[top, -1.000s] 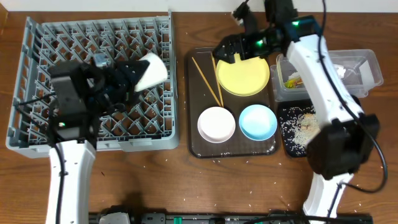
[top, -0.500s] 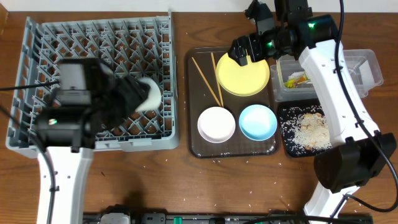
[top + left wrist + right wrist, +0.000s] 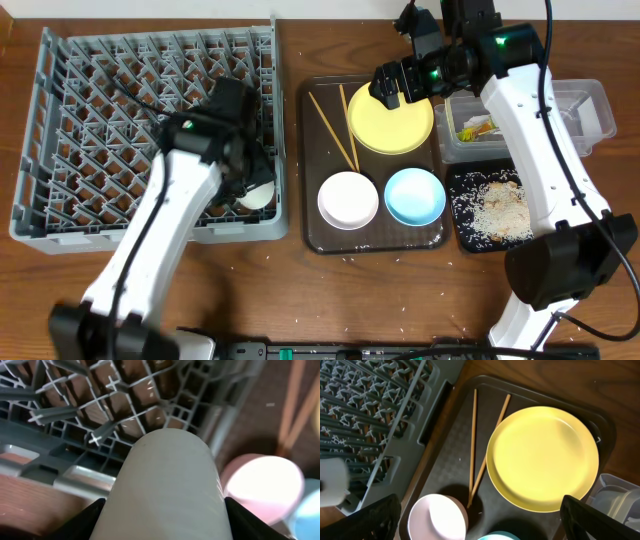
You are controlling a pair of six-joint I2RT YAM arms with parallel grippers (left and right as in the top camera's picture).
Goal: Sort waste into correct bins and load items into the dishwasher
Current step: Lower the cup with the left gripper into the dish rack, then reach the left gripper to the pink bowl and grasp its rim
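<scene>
My left gripper (image 3: 247, 186) is shut on the small white cup (image 3: 257, 196), low over the front right corner of the grey dish rack (image 3: 60, 130). In the left wrist view the cup (image 3: 167, 485) fills the space between the fingers (image 3: 162, 522). My right gripper (image 3: 395, 82) is open and empty above the far left edge of the yellow plate (image 3: 395, 125); its fingers (image 3: 487, 520) are spread wide. The chopsticks (image 3: 335, 130), white bowl (image 3: 348, 199) and light blue bowl (image 3: 415, 195) lie on the brown tray (image 3: 310, 235).
The clear tub (image 3: 590, 105) at the right holds the orange-and-green wrapper (image 3: 472, 128). The black tray (image 3: 462, 235) in front of it holds rice and scraps (image 3: 500, 205). My right arm crosses above both. Rice grains dot the table.
My left arm has carried the cup from the rack's middle to its front right corner and lowered it. My right gripper shifted slightly right a second ago and has held still since.
</scene>
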